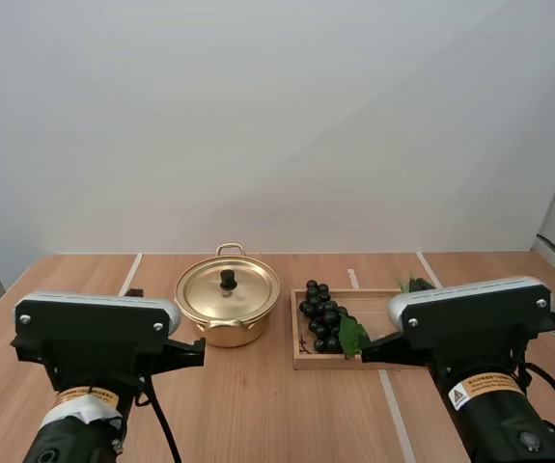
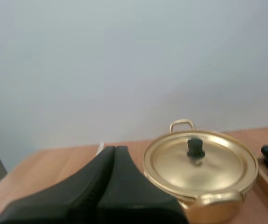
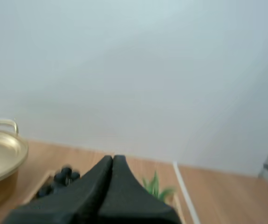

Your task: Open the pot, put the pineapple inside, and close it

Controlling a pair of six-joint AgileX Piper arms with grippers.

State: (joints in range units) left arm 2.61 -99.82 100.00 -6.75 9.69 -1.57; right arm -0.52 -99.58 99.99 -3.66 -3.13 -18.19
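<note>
Nearest the camera, two arms are counted: the left arm (image 1: 94, 333) and the right arm (image 1: 475, 313), both raised above a wooden desk (image 1: 258, 415). The left gripper (image 2: 115, 147) is seen from its own wrist with its fingers clenched together into one dark wedge, nothing held between them, aimed just beside the pot. The right gripper (image 3: 113, 157) is likewise seen with its fingers pressed together and empty, aimed over the tray.

The desk is of light brown wood, and three thin pale lines are seen running across it from near to far.

Farther on, between the two arms, one golden pot (image 1: 227, 328) is found standing on the desk. One lid (image 1: 243, 289) is seated on it, with one black knob (image 1: 228, 279) at its centre. Two loop handles are counted on the pot, one on the near side and one on the far side.

Just beside the pot, to its right, one wooden tray (image 1: 301, 365) is laid flat. One bunch of dark grapes (image 1: 320, 313) is held in its left part, with a green leaf (image 1: 351, 336) at its edge. At the tray's far right, a tuft of spiky green leaves (image 1: 415, 284) is seen beyond the right arm; what it belongs to cannot be told, the rest being hidden.

Behind the desk, a plain pale wall (image 1: 277, 116) is seen.
</note>
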